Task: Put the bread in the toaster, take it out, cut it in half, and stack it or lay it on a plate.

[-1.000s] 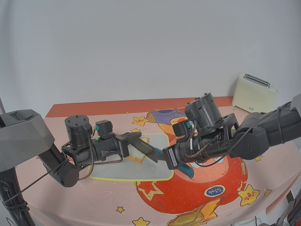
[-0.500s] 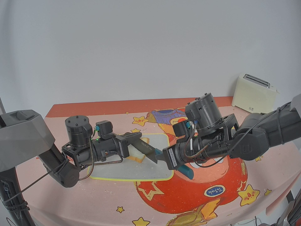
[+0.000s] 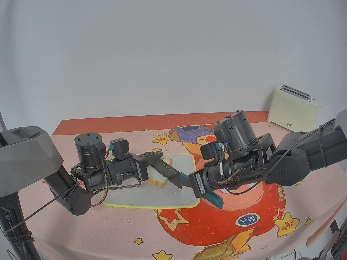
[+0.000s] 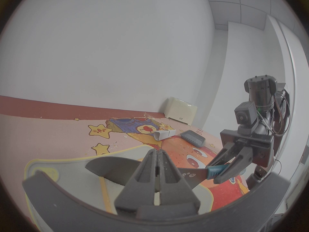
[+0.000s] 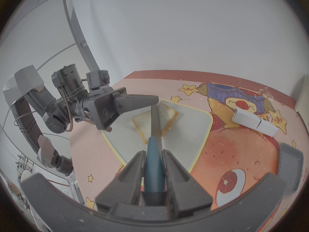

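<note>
1. The right gripper (image 5: 153, 153) is clenched on the teal plastic handle of a steel-bladed kitchen knife (image 5: 156, 123). The blade runs straight out ahead of its fingers.
2. The slice of toasted white bread (image 5: 168, 114) lies just ahead of the right gripper, flat on the white cutting board with a yellow-green rim (image 5: 193, 131). The blade crosses the slice roughly corner to corner, edge down on it.
3. The left gripper (image 3: 154, 158) has its two fingers pressed together with nothing between them. It reaches in from the opposite side, its tips over the bread's far part, across the top of the blade. They do not touch the slice.
4. The two grippers face each other across the board, with the bread and blade between them.
5. The cream boxy toaster (image 3: 292, 107) stands well behind the right gripper, near the wall.
6. A small white cardboard box (image 5: 254, 121) and a dark grey shallow rectangular dish (image 5: 289, 165) sit on the pink cartoon-print tablecloth (image 3: 108, 232), off to the right gripper's toaster side.
</note>
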Tool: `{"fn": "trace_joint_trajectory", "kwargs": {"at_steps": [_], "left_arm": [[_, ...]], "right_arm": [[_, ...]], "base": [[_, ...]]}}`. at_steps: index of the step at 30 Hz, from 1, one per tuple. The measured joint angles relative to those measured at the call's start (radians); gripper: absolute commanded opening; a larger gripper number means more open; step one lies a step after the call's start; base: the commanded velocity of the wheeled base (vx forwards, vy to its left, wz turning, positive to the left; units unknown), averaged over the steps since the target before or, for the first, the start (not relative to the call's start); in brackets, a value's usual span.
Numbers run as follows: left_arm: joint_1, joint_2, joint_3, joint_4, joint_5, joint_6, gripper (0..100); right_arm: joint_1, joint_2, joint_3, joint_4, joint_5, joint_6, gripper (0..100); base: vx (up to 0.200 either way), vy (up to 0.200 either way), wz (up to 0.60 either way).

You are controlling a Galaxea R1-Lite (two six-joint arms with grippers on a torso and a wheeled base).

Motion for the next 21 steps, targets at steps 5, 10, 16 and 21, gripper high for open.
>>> {"fn": "trace_joint_trajectory", "kwargs": {"at_steps": [5, 10, 16, 21], "left_arm": [[0.003, 0.006, 0.000, -0.001, 0.002, 0.000, 0], [0.004, 0.007, 0.001, -0.003, 0.004, 0.000, 0], [0.003, 0.007, 0.002, 0.002, 0.000, 0.000, 0], [0.002, 0.004, -0.003, 0.005, -0.001, -0.001, 0]], "right_arm": [[0.000, -0.001, -0.028, 0.010, 0.000, 0.000, 0], [0.000, -0.004, -0.058, 0.014, 0.000, 0.000, 0], [-0.002, -0.009, -0.051, 0.001, 0.001, 0.000, 0], [-0.003, -0.009, -0.015, -0.016, 0.002, 0.001, 0]], "base": [[0.000, 0.000, 0.00], [0.000, 0.000, 0.00], [0.000, 0.000, 0.00], [0.000, 0.000, 0.00]]}}
